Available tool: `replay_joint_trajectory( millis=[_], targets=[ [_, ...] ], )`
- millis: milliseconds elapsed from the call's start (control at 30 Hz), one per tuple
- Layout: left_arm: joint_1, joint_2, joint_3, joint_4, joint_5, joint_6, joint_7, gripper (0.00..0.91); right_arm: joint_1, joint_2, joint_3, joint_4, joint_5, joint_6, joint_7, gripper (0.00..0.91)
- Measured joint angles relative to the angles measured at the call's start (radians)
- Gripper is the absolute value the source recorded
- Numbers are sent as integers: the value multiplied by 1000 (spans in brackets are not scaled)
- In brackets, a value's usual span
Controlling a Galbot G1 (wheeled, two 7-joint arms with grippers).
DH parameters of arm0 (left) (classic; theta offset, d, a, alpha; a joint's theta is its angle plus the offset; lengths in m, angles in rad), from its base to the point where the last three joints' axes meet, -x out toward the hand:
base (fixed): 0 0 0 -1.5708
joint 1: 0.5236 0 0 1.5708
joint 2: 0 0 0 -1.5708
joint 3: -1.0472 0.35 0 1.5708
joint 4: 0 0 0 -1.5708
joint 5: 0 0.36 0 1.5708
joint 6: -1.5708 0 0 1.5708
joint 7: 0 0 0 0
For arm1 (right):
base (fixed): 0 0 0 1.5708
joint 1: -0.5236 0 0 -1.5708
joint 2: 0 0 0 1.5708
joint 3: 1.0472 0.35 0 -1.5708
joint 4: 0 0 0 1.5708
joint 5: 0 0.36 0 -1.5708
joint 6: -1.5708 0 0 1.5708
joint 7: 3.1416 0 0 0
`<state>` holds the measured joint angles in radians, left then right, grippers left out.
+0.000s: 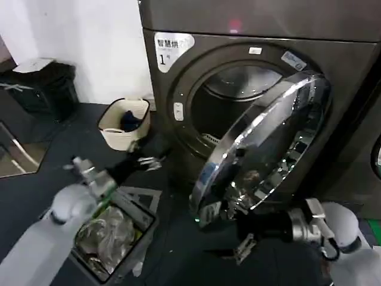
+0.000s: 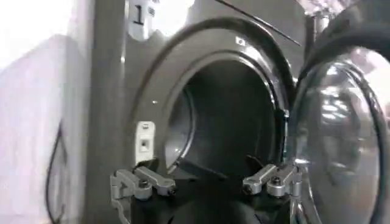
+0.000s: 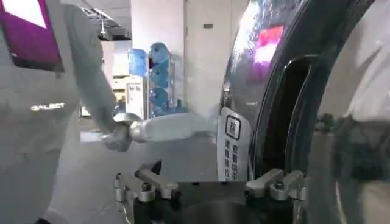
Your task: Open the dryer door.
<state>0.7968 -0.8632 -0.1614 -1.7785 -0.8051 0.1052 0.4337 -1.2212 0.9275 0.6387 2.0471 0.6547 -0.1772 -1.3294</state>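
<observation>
dryer door (image 1: 268,149): round chrome ring, domed glass, ajar | left gripper (image 2: 207,182): fingers released | right gripper (image 3: 210,189): fingers released

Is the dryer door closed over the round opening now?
No, the dryer door stands swung out from the dryer, and the dark drum opening is uncovered behind it.

one dryer (image 1: 256,36), one dryer door (image 1: 262,146), two baskets (image 1: 124,122)
</observation>
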Motion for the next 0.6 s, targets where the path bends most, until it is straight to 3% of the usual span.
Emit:
replay_joint_trajectory(
  millis=[267,600],
  targets=[
    [-191,-60,229,111,4,-14,42,907,-62,6,224,-64,95,7,6,907],
    [-299,-119,411,127,-4,-23,97,907,-129,52,585,-128,151,30,105,907]
  ],
)
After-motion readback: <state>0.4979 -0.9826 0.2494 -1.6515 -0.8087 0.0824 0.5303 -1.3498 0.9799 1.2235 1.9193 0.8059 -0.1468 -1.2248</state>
